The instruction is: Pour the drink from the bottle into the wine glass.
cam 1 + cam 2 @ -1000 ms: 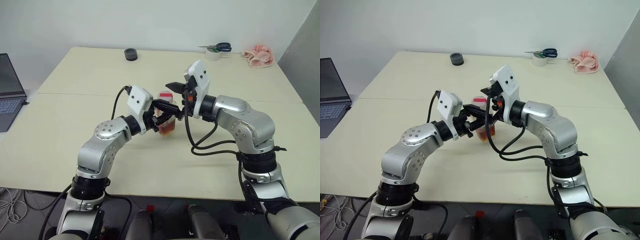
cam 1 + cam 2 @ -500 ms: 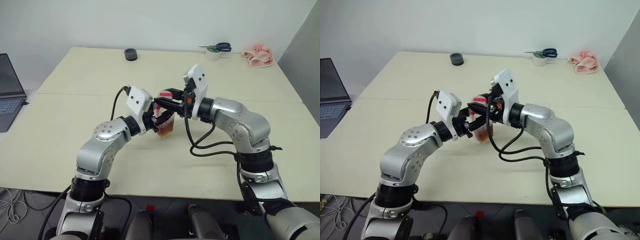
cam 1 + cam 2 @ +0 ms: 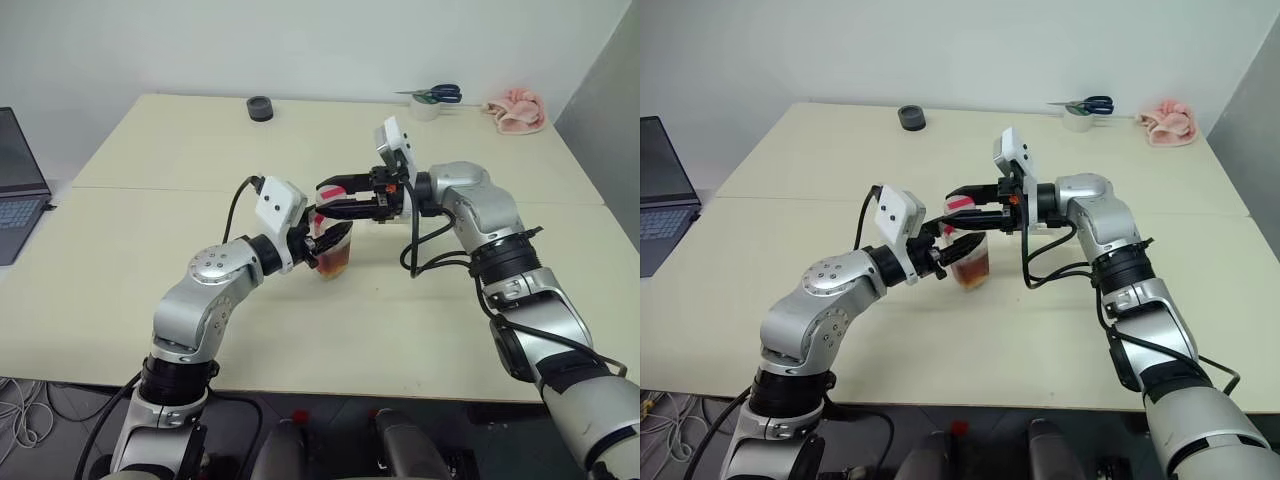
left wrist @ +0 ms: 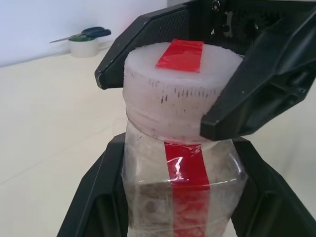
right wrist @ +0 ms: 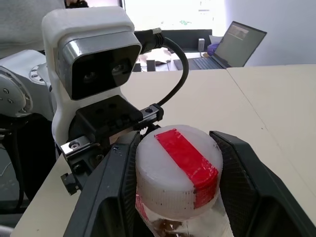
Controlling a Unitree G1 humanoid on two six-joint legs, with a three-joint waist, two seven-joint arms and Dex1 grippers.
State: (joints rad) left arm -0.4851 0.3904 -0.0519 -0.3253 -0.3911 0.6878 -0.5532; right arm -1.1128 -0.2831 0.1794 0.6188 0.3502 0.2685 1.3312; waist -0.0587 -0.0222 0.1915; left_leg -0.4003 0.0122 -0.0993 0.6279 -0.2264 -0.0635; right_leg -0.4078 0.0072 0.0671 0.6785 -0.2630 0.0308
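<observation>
Pale cream tabletop [image 3: 150, 230] is stretching out under both my arms, and nearest to me my left gripper [image 3: 318, 238] is clamping the small clear squarish plastic bottle [image 3: 334, 252] by its body, fingers about half open against its two sides, holding it upright just above the table. Reddish-brown, tea-coloured drink [image 3: 336, 262] is sitting low in the bottle, and a red label strip is running down its side. Just above that, my right gripper [image 3: 336, 197] is reaching in level from the right, its jaws part-way open and pressing on either side of the white cap with the red tape stripe [image 5: 178, 163].

I am judging that the cap is not yet off, so the risk is in the twist. If my right fingers are gripping too lightly, they may be slipping round the cap without turning it. If I am turning harder than my left grip can resist, the soft bottle may be rotating or squashing between the left fingers, and drink may be spilling once the seal breaks.

Farther back, a small black round object [image 3: 261, 107], a roll of tape [image 3: 427, 108] with blue-handled scissors [image 3: 437, 95] and a pink cloth [image 3: 516, 110] are lying along the far edge
</observation>
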